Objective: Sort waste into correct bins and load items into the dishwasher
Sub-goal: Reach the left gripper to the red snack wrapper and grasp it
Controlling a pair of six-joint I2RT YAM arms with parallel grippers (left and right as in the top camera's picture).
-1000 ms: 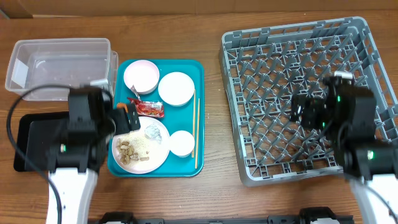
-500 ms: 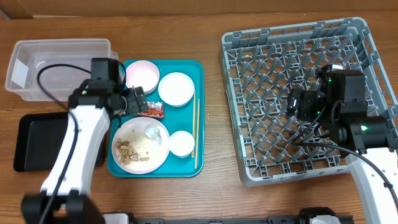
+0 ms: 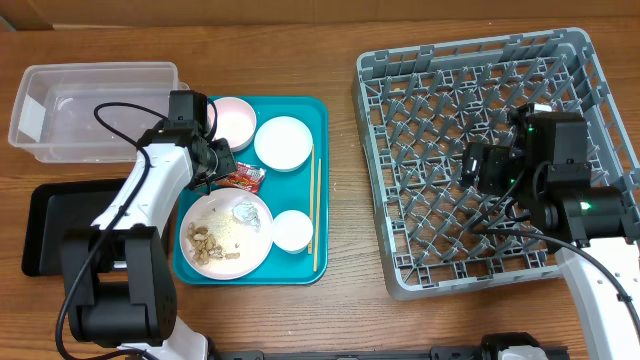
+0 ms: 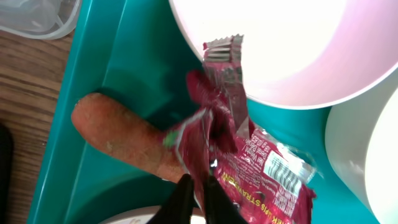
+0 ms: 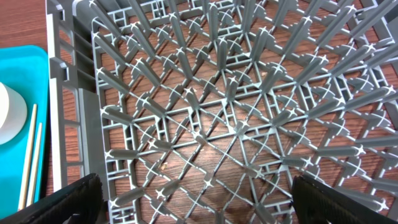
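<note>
My left gripper (image 4: 198, 200) is shut on a fold of the red snack wrapper (image 4: 249, 168), which lies crumpled on the teal tray (image 4: 93, 74) between an orange carrot (image 4: 118, 134) and a pinkish bowl (image 4: 292, 50). From above, the left gripper (image 3: 218, 168) is at the tray's upper left, with the wrapper (image 3: 245, 177) trailing to its right. A plate (image 3: 225, 235) holds rice and nut scraps and a foil ball (image 3: 247, 212). My right gripper (image 5: 196, 205) hangs open over the grey dishwasher rack (image 5: 230, 112), with nothing between its fingers.
A clear tub (image 3: 95, 105) stands at the back left, and a black tray (image 3: 40, 225) lies in front of it. On the teal tray are also a white bowl (image 3: 284, 142), a small cup (image 3: 293, 230) and chopsticks (image 3: 314, 210). The rack (image 3: 480, 60) fills the right side.
My left arm swung from beside the black tray to the teal tray's upper left, and its jaws closed on the red wrapper. The right arm shifted slightly, then held still.
</note>
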